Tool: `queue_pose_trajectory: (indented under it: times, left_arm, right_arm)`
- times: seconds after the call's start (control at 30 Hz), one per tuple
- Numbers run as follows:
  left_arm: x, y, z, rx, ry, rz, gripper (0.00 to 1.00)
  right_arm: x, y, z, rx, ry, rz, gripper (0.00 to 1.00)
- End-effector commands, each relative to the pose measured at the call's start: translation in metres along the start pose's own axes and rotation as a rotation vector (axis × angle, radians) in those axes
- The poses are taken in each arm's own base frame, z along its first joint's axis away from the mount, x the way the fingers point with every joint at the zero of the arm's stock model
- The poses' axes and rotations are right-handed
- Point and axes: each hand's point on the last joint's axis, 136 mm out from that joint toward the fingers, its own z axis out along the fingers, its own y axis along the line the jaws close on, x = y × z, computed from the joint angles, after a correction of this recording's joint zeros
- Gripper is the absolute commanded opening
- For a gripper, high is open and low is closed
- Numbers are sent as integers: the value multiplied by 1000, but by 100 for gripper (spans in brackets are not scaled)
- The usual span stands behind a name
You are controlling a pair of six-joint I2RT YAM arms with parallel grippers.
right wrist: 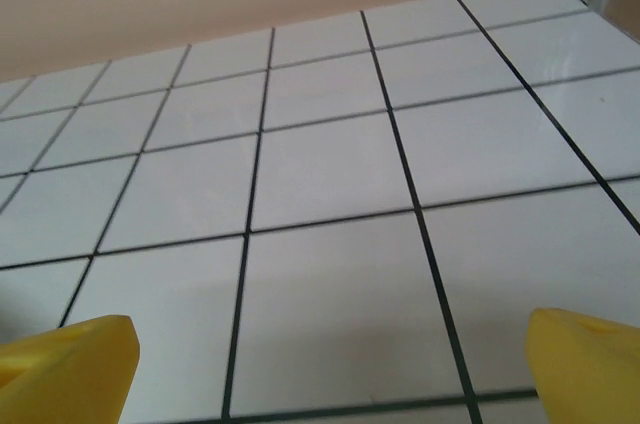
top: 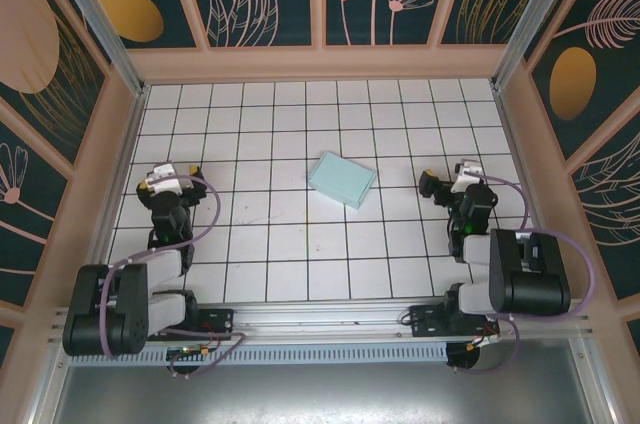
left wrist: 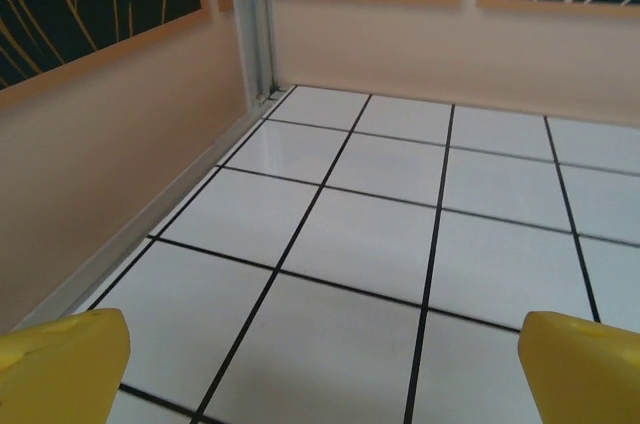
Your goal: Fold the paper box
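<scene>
one paper box [top: 341, 179], folded; left gripper [left wrist: 320, 372], right gripper [right wrist: 322, 364]: two, both spread, empty.

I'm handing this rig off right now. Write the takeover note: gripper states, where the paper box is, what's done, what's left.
Left gripper: open, holding nothing, low over the white tiled table on the left side, facing the far left corner.
Right gripper: open, holding nothing, low over the tiles on the right side.
Pale teal thin-card paper box: near the table's middle, between the two arms, turned at an angle to the grid, touched by neither gripper.
Done: it looks folded into a shallow rectangular box with raised sides.
Left: probably nothing. The top view can't confirm that the flaps are tucked in, so check that first.
</scene>
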Motion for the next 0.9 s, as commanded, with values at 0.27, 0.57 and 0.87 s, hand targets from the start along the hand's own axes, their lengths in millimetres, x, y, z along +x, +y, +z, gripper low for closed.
queue_pose_trajectory:
  times: [0.27,0.57,0.87]
  left_arm:
    - [-5,-42,27,207,-68,-31,99]
    - [-2,-50,27,247,-42,-4,99]
    - [-1,-50,29,246,-37,0,99]
  right_arm:
    - [-27,7,14,-49,-145,-38,99]
    - [-27,7,15,-39,-144,-40,99]
    - [-27,5,17,-18,-143,-39,99]
